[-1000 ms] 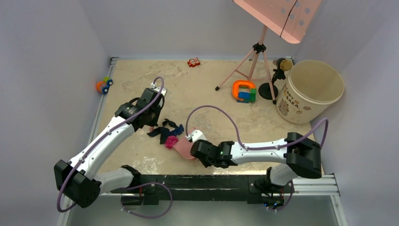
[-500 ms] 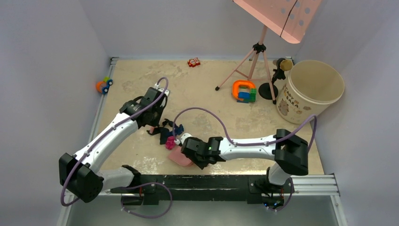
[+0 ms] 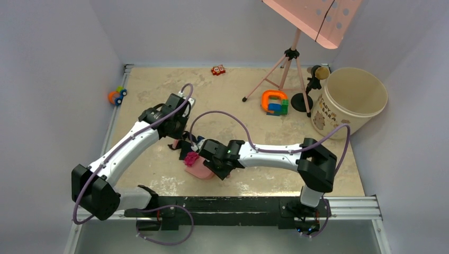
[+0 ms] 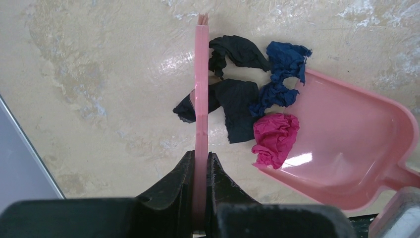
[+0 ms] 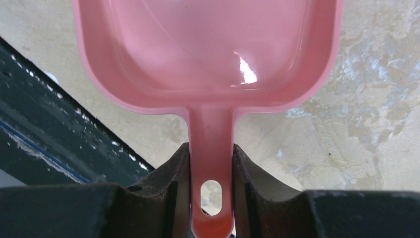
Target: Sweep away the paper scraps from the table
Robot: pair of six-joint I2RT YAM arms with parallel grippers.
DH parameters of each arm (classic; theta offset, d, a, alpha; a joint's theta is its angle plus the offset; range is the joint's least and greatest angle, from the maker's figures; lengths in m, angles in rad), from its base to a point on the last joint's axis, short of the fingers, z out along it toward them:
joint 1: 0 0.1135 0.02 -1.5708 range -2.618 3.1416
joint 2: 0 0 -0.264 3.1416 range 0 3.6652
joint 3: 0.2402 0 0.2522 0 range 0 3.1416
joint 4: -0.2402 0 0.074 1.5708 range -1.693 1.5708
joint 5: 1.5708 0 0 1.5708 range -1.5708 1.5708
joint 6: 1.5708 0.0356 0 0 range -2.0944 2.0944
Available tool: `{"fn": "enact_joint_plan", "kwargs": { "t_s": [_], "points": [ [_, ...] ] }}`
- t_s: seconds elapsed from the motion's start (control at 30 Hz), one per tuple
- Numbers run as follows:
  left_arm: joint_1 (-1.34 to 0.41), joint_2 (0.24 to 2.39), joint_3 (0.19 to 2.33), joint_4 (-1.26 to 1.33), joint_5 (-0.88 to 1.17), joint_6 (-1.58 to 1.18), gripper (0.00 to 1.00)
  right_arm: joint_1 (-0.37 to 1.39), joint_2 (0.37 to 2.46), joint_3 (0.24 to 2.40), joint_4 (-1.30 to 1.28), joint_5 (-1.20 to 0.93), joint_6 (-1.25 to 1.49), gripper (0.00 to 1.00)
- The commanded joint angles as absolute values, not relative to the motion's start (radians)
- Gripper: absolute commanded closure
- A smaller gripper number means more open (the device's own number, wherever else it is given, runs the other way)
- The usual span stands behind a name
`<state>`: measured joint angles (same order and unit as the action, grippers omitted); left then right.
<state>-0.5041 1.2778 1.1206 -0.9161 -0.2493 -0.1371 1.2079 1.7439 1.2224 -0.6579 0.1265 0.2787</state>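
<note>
1. My left fingers (image 4: 184,173) are clamped on a thin pink brush (image 4: 201,84), seen edge-on.
2. My right fingers (image 5: 171,173) are clamped on the handle of the pink dustpan (image 5: 208,44), whose mouth faces the brush.
3. The paper scraps (image 4: 247,99) lie bunched on the table (image 3: 238,95), towards its near edge and left of the middle.
   - The magenta wad (image 4: 275,139) rests on the pan's lip.
   - The dark blue piece (image 4: 282,74) overlaps the lip.
   - The black pieces (image 4: 237,111) lie between brush and pan, one poking out on the brush's other side.
4. Progress, as I judge it: the scraps are gathered but mostly not yet in the pan. Pushing them in and carrying them off remains.
5. Since a second ago, the right arm has slid the dustpan leftward against the pile. The left arm has shifted only slightly.
</note>
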Motion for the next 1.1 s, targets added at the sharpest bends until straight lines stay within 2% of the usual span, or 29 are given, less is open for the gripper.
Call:
{"fn": "enact_joint_plan", "kwargs": {
  "t_s": [0.0, 0.2, 0.7, 1.07],
  "points": [
    [-0.490, 1.292, 1.166, -0.887, -0.206, -0.126, 1.00, 1.207, 1.679, 1.190, -0.703, 0.110, 0.254, 1.00],
    [-0.482, 1.322, 1.191, -0.891, -0.153, -0.123, 1.00, 1.156, 1.683, 1.190, -0.710, 0.102, 0.228, 1.00],
    [-0.482, 1.306, 1.179, -0.886, -0.018, -0.126, 1.00, 1.090, 1.844, 1.392, -0.741, 0.107, 0.094, 1.00],
    [-0.487, 1.268, 1.200, -0.967, 0.217, -0.160, 1.00, 1.062, 1.818, 1.322, -0.658, 0.137, 0.110, 1.00]
  ]
}}
